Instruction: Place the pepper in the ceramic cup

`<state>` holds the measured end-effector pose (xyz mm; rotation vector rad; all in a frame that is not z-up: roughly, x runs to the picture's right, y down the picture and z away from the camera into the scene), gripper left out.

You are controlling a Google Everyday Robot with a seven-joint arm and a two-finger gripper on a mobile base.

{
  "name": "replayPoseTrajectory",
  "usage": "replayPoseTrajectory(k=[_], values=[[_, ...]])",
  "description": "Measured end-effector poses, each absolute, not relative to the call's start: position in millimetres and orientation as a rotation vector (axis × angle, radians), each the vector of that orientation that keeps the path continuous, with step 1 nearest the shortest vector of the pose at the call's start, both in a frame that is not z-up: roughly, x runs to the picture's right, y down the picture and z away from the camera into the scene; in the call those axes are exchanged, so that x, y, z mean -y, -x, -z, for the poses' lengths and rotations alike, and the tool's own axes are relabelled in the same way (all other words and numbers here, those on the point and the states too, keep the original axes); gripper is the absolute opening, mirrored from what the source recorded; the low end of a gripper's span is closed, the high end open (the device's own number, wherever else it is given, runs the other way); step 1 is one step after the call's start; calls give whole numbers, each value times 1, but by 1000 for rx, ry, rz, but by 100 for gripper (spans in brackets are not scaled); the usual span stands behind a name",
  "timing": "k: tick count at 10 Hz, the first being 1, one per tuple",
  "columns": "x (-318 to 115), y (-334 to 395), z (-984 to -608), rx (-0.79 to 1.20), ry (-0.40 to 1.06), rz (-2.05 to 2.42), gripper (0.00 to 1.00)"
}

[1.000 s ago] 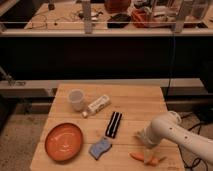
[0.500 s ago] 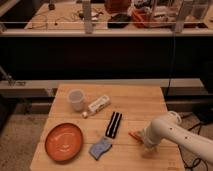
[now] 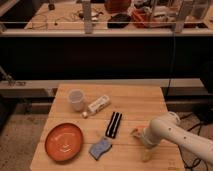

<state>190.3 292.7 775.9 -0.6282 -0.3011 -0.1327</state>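
The pepper (image 3: 146, 157) shows only as a small orange bit right of mid-table; the rest is hidden under the arm's end. My gripper (image 3: 141, 144), at the end of the white arm (image 3: 167, 129), hangs low right over the pepper. It is open and I cannot see it holding anything. The ceramic cup (image 3: 76, 99), small and white, stands upright at the table's back left, far from the gripper.
A white tube-shaped bottle (image 3: 98, 105) lies beside the cup. A black flat object (image 3: 114, 124) lies mid-table, a blue sponge (image 3: 100, 148) in front of it, and an orange plate (image 3: 64, 141) at the front left. The wooden table (image 3: 135, 100) ends just right of the arm.
The arm's end has barely moved, and the pepper is now mostly covered.
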Motion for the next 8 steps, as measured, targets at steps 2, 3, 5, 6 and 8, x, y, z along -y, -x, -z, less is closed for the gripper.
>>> replayPoseTrajectory(k=[2,3,5,6,8], values=[[-287,-193,-770,297,632,133,75],[-288,-193,-771,297,630,135,77],[-290,-192,-775,300,627,139,80],[-287,-192,-772,299,626,140,80],[-285,-193,-768,297,626,143,80]])
